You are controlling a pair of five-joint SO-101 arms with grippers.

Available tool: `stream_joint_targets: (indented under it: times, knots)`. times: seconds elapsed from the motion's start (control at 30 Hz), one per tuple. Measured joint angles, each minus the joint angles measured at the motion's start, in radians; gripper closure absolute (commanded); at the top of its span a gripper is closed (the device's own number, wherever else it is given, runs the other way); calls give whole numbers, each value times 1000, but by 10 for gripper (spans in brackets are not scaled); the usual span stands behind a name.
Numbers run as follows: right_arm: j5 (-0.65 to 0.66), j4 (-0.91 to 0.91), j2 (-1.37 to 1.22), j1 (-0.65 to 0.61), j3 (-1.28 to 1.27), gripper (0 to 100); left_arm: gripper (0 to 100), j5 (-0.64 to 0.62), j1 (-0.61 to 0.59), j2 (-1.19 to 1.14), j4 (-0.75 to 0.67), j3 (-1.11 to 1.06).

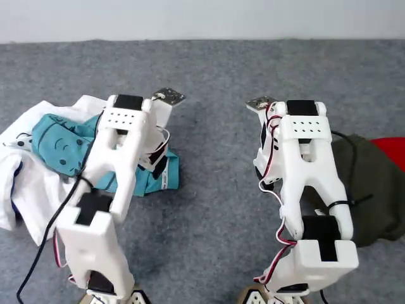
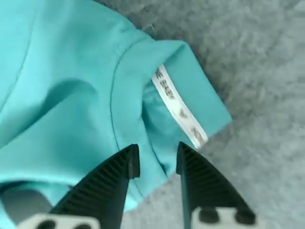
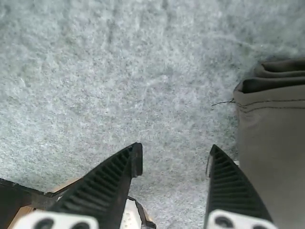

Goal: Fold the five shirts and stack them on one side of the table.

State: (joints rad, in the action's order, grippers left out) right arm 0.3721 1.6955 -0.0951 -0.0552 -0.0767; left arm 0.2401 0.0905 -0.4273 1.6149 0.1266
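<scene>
A teal shirt (image 1: 60, 145) lies crumpled on top of a white shirt (image 1: 25, 183) at the table's left. My left gripper (image 2: 157, 160) is open just above the teal shirt (image 2: 71, 86), with its fingertips on either side of the collar hem near a white label (image 2: 178, 107). A dark olive shirt (image 1: 373, 190) lies at the right, with a red shirt (image 1: 393, 149) showing at the right edge. My right gripper (image 3: 174, 160) is open over bare grey felt, and the olive shirt (image 3: 271, 138) is just beside one finger.
The table is covered in grey felt (image 1: 215, 82). Its middle and far side are bare. Both arms' white bodies rise from the near edge, with cables hanging beside them.
</scene>
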Motion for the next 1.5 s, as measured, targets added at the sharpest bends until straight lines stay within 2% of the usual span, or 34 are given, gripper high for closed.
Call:
stream_joint_targets:
  times: [0.2, 0.5, 0.73, 0.93, 1.2, 1.5]
  knots:
    - [0, 0, 0, -2, 0, 772, 929, -2, -12, -175, -44, 132]
    - [0, 0, 0, -2, 0, 772, 985, -11, -143, -348, -69, 304]
    - [0, 0, 0, 0, 0, 772, 987, -6, -161, -387, 72, 431]
    - [0, 0, 0, 0, -15, 772, 987, -14, -74, -364, 114, 526]
    - [0, -48, 0, 2, -115, 772, 987, -9, 121, -106, 114, 396]
    - [0, -58, 0, -2, -120, 772, 984, -8, 180, 97, 117, 353]
